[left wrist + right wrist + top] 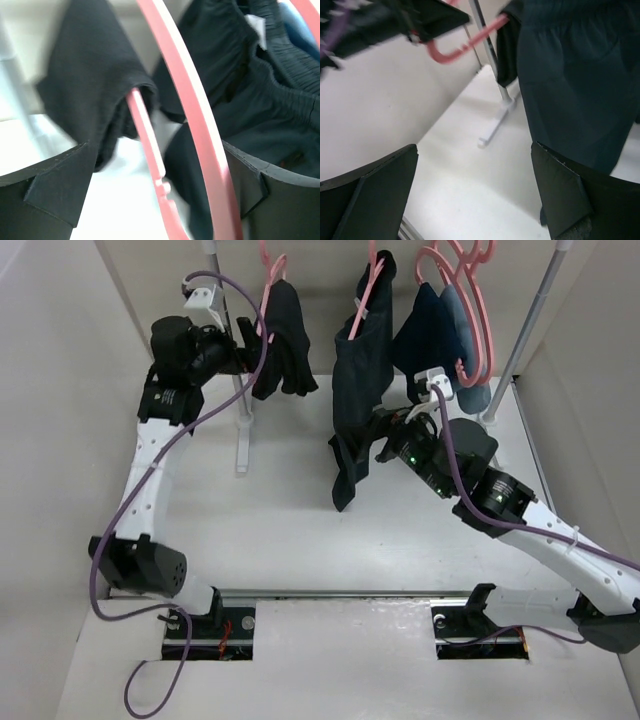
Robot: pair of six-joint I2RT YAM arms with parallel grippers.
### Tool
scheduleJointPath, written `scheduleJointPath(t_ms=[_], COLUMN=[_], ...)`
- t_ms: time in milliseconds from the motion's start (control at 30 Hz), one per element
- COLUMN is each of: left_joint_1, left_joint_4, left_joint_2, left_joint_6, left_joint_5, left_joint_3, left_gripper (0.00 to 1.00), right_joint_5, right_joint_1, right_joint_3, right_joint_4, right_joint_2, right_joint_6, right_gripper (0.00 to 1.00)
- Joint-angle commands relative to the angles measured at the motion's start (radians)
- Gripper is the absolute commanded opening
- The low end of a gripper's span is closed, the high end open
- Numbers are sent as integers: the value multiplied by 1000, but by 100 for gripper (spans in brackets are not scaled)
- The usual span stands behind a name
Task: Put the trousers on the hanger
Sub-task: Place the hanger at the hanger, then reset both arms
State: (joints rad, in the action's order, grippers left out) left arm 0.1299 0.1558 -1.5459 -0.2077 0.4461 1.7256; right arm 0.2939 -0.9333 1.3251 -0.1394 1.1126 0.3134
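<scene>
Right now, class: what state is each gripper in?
Left gripper: open, straddling the pink hanger, not clamping it.
Right gripper: open, holding nothing.

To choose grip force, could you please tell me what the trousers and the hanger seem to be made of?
The trousers: soft matte black cloth, weave too blurred to tell; it drapes limply in folds. The hanger: smooth pink plastic, apparently; thin moulded bar with slight sheen.

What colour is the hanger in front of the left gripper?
The hanger is pink, clearest in the left wrist view.
</scene>
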Motion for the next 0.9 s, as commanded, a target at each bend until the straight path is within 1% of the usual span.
scheduleJointPath(t_ms=[0, 100, 233, 333, 567, 633, 767, 800, 867], left_joint_1=[-7, -7, 16, 28, 48, 48, 48, 48, 48], left_joint_4=[70, 94, 106, 106, 183, 218, 270, 271, 271], left_joint_2=[125, 205, 299, 368, 500, 561, 680, 705, 780], left_joint_6=[160, 227, 292, 307, 355, 379, 405, 406, 396], left_joint_5=[-147, -167, -185, -185, -205, -216, -263, -299, -310], left_joint_3=[-43, -107, -176, -224, -251, -270, -395, -464, -530], left_gripper=[100, 100, 100, 100, 100, 100, 100, 100, 100], right_joint_5=[28, -7, -19, -29, -29, -39, -16, -1, -1], right_joint_1=[-18, -18, -18, -27, -38, -38, -38, -38, -38], right_joint_3=[28, 37, -1, -23, -43, -52, -87, -87, -125], right_joint_4=[-118, -160, -160, -169, -238, -270, -336, -345, -354], right_joint_2=[1, 1, -27, -53, -83, -83, -83, -92, -102], right_joint_6=[50, 50, 70, 79, 98, 98, 108, 118, 118], right_gripper=[99, 99, 99, 99, 99, 99, 99, 99, 99])
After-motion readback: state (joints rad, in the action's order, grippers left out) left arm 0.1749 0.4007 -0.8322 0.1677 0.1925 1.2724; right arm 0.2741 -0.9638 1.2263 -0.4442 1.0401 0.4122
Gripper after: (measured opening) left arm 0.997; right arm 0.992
